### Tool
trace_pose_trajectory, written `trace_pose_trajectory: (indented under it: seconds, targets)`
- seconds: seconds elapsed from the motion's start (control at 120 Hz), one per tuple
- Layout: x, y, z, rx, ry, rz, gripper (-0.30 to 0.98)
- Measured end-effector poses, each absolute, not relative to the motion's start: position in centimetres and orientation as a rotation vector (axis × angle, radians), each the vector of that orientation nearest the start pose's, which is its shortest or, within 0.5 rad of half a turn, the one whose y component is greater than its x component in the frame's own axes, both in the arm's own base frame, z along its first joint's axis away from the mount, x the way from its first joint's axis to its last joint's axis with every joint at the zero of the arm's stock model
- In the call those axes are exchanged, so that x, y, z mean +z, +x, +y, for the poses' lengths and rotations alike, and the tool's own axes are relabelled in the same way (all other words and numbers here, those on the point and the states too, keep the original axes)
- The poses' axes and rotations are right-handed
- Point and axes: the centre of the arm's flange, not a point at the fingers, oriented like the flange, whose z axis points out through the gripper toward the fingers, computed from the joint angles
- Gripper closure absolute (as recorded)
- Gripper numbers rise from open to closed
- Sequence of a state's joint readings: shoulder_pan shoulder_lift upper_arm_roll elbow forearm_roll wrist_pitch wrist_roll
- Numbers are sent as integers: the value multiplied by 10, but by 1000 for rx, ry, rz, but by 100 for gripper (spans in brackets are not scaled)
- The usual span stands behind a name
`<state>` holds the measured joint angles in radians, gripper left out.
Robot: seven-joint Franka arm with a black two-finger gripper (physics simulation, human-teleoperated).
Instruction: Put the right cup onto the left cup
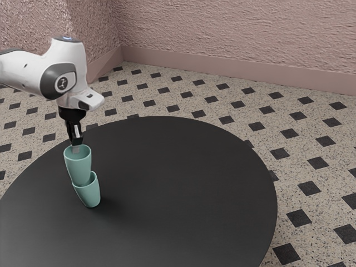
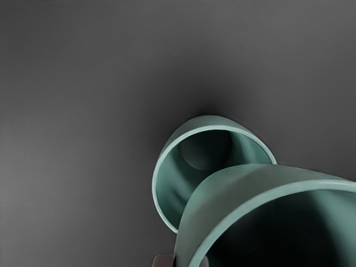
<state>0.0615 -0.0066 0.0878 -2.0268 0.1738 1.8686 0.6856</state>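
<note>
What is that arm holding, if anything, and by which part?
The gripper is holding the upper green cup by its rim, pinching the wall with one finger inside and one outside.

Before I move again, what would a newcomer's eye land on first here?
First, the two green cups at the near left of the black table in the exterior view: the upper cup overlaps the mouth of the lower cup. Then the gripper above them, pinching the upper cup's wall at its rim. I can't tell whether the cups touch.
</note>
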Motion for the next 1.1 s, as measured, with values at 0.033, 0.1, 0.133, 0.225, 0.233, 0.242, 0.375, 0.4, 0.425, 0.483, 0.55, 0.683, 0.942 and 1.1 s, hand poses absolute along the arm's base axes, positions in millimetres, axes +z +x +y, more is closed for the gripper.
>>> trace_pose_trajectory:
  seconds: [0.033, 0.1, 0.133, 0.225, 0.233, 0.242, 0.375, 0.4, 0.425, 0.483, 0.55, 0.683, 0.942, 1.1]
  targets:
    - [438, 526, 92, 314, -2903, 900, 79]
    - [434, 527, 92, 325, -2902, 904, 79]
    - [432, 527, 91, 328, -2901, 906, 79]
    - [430, 528, 91, 333, -2900, 910, 79]
    - [430, 528, 90, 334, -2899, 910, 79]
    - [429, 528, 90, 335, -2899, 910, 79]
    - [427, 529, 90, 336, -2898, 912, 79]
    - [428, 530, 91, 336, -2897, 912, 79]
    - [429, 530, 91, 334, -2894, 912, 79]
    - [431, 531, 93, 328, -2889, 910, 79]
    - [432, 532, 94, 325, -2886, 907, 79]
    - [423, 534, 99, 348, -2889, 900, 79]
    - [402, 542, 96, 396, -2888, 915, 79]
    - [396, 549, 95, 396, -2884, 922, 79]
